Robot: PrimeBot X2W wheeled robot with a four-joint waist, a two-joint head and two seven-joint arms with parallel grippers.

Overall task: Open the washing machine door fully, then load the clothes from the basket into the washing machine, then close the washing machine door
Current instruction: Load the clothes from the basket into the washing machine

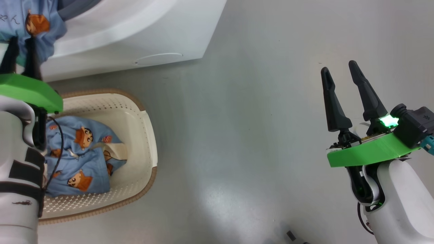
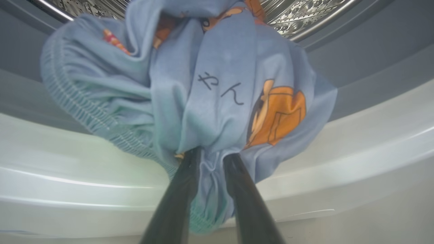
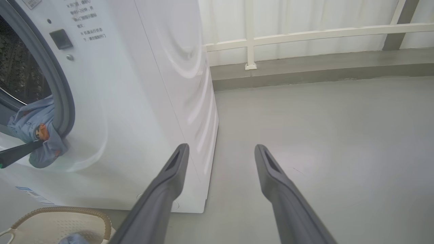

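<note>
One light-blue garment (image 2: 220, 84) with cartoon prints hangs over the lower lip of the washing machine (image 3: 135, 84) opening, half inside the steel drum (image 2: 305, 13). My left gripper (image 2: 212, 154) is shut on its bunched lower fold. In the head view this gripper (image 1: 21, 44) sits at the top left under the garment (image 1: 37, 23). A second garment (image 1: 81, 156) lies in the cream basket (image 1: 149, 135) on the floor below. My right gripper (image 1: 339, 67) is open and empty over bare floor, far to the right. The washing machine door is out of view.
The machine's white front carries a round flap (image 1: 159, 58) low down and a blue label (image 3: 27, 191). Grey floor stretches to the right of the machine. A white railing (image 3: 251, 44) with pale curtains stands behind it.
</note>
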